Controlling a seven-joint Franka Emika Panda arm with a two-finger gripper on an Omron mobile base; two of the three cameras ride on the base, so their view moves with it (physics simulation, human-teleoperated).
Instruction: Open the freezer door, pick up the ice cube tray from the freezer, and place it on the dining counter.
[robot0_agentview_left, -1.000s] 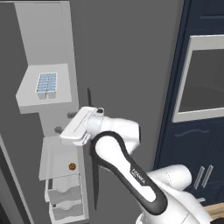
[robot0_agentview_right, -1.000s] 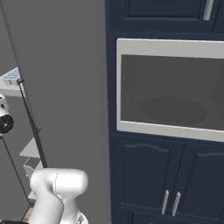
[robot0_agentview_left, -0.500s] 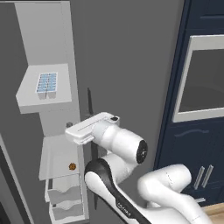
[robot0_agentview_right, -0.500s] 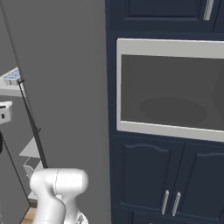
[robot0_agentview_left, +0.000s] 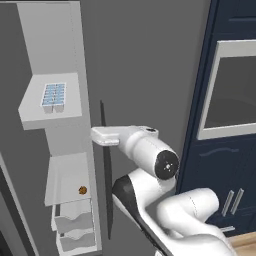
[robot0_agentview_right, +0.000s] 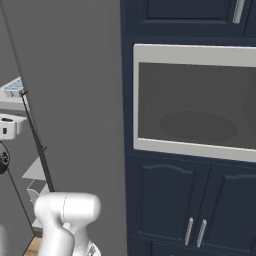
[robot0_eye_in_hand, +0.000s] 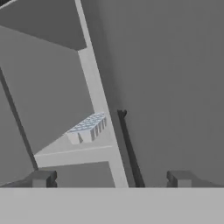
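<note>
The freezer (robot0_agentview_left: 55, 150) stands open, its door (robot0_agentview_left: 6, 130) swung away at the far left edge. On the upper light grey shelf lies the ice cube tray (robot0_agentview_left: 53, 96), white with pale blue cubes; it is also in the hand view (robot0_eye_in_hand: 87, 127) and at the left edge of the right base view (robot0_agentview_right: 14, 89). My gripper (robot0_eye_in_hand: 110, 180) is open and holds nothing. It hangs just right of the freezer opening, below and to the right of the tray. Its white hand (robot0_agentview_left: 107, 135) points left, level with the gap under the tray's shelf. The dining counter is out of view.
The wider grey fridge door's black bar handle (robot0_agentview_left: 105, 170) runs just beside my hand. A small round brown item (robot0_agentview_left: 82, 190) sits on the lower shelf above stacked drawers (robot0_agentview_left: 75, 232). Navy cabinets with a built-in microwave (robot0_agentview_right: 195, 100) stand to the right.
My hand has risen a little and turned level, moving right, away from the freezer opening. The elbow has swung down and to the right. The tray has not moved.
</note>
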